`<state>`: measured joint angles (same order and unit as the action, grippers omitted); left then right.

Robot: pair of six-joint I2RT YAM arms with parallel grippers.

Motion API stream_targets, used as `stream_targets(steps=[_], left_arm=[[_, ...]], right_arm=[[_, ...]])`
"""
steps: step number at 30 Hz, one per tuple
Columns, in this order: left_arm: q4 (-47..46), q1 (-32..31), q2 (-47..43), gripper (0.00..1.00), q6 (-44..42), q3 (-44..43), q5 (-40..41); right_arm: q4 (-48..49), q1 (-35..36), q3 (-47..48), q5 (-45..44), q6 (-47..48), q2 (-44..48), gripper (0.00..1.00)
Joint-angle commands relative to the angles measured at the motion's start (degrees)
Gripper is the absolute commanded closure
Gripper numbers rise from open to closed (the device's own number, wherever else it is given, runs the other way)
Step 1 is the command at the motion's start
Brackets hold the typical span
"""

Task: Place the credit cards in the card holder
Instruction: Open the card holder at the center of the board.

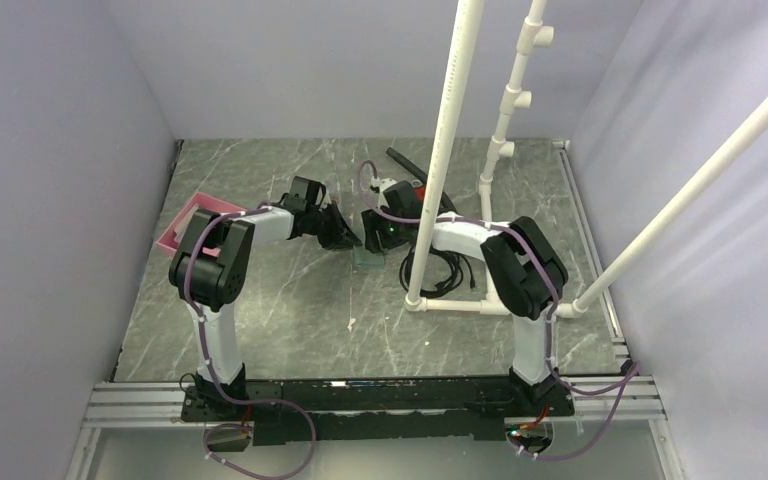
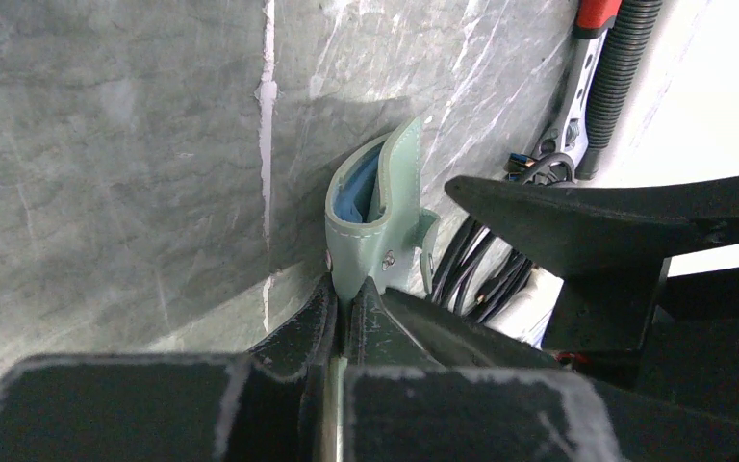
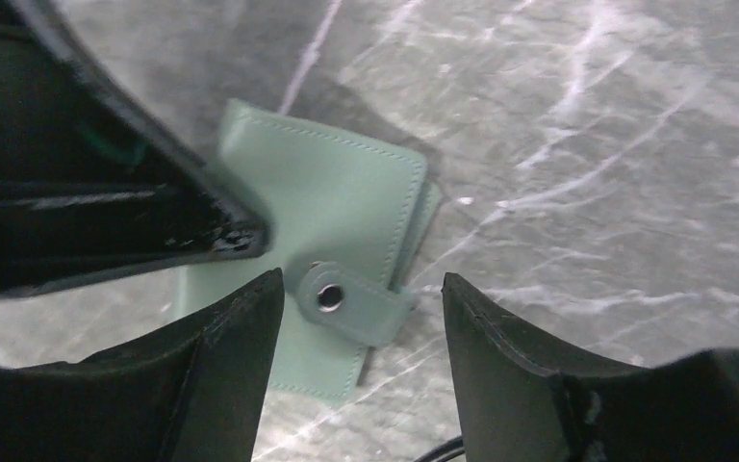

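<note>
The muted-green card holder point(image 1: 369, 259) is held at a tilt over the grey marbled table between both grippers. My left gripper point(image 2: 346, 303) is shut on one edge of the card holder point(image 2: 385, 207), which gapes a little and shows its pale blue inside. My right gripper point(image 3: 361, 289) is open just above the card holder point(image 3: 332, 207), its jaws either side of the loose closure tab point(image 3: 351, 300) without touching it. The left gripper point(image 1: 345, 238) and right gripper point(image 1: 385, 236) sit close together. No credit cards are in view.
A pink tray point(image 1: 195, 222) sits at the left behind the left arm. A white pipe frame point(image 1: 440, 200) stands right of centre, with black cables point(image 1: 450, 268) at its base. A red-handled tool point(image 2: 587, 58) and a black hose point(image 2: 621, 67) lie beyond the card holder.
</note>
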<state>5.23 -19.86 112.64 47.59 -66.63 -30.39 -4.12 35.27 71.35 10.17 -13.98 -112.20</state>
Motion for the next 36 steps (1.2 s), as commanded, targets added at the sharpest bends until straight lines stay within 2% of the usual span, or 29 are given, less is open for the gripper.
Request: stream_targets(steps=[1, 3, 5, 7, 8, 10, 12, 13, 15, 17, 20, 21, 25, 28, 31, 34, 36], left_arm=[[1.32, 0.08, -0.4, 1.0, -1.45, -1.72, -0.53], [1.87, 0.08, -0.4, 1.0, -1.46, -1.68, -0.43], [2.21, 0.08, -0.44, 1.0, -1.53, -1.73, -0.15], [2.24, 0.08, -0.28, 1.0, -1.41, -1.67, -0.13], [2.37, 0.13, 0.03, 1.0, -1.3, -1.8, -0.18], [3.08, 0.25, 0.41, 1.0, -1.51, -1.96, 0.11], [5.0, 0.43, 0.41, 1.0, -2.72, -2.46, 1.23], [6.87, 0.43, 0.62, 0.9, -4.28, -3.51, 2.69], [17.45, 0.24, 1.46, 0.62, -8.9, -8.42, 9.84], [23.23, -0.44, 0.99, 0.43, -12.68, -11.86, 15.48], [19.85, -0.55, -3.98, 0.29, -11.48, -7.59, 15.23], [17.85, -0.55, -5.39, 0.28, -10.24, -5.98, 13.74], [11.17, -1.72, -7.26, 0.07, -5.82, -3.47, 6.38], [9.77, -4.3, -7.65, 0.05, -4.1, -4.34, 7.92], [12.12, -5.88, -7.82, 0.08, -2.27, -5.69, 12.76], [9.93, -6.33, -10.0, 0.16, 0.5, -2.0, 15.52], [9.13, -6.33, -10.94, 0.14, 0.52, -0.82, 16.31]], right_arm=[[-2.89, 1.42, 3.85, -18.52, 0.79, -0.58, 0.4], [-3.02, 1.39, 2.72, -22.96, -1.0, 0.37, 0.51], [-1.39, 1.18, 0.16, -23.62, -1.83, 2.22, 0.65], [1.01, 0.49, -2.39, -20.42, -2.91, 4.09, 0.81], [2.07, -0.14, -3.49, -17.82, -3.94, 5.09, 0.86], [5.54, -2.82, -5.69, -9.38, -6.7, 5.78, 1.0], [10.03, -6.14, -7.82, 1.6, -10.15, 5.61, 1.0], [11.9, -7.81, -8.34, 7.1, -12.11, 5.11, 1.0], [18.42, -11.27, -10.25, 19.72, -18.66, 3.89, 1.0], [25.64, -13.36, -12.5, 27.86, -24.55, 3.78, 1.0], [27.74, -13.74, -12.1, 32.38, -26.68, 4.85, 1.0], [27.9, -13.61, -11.84, 33.15, -27.25, 5.15, 1.0], [29.13, -13.45, -11.87, 34.86, -28.67, 4.7, 1.0], [32.65, -11.98, -13.3, 36.27, -30.36, 4.84, 1.0], [31.68, -10.87, -14.49, 34.89, -29.56, 6.56, 1.0], [31.59, -10.85, -15.66, 32.99, -29.21, 7.64, 1.0], [31.83, -10.84, -16.2, 32.87, -28.95, 8.17, 1.0]])
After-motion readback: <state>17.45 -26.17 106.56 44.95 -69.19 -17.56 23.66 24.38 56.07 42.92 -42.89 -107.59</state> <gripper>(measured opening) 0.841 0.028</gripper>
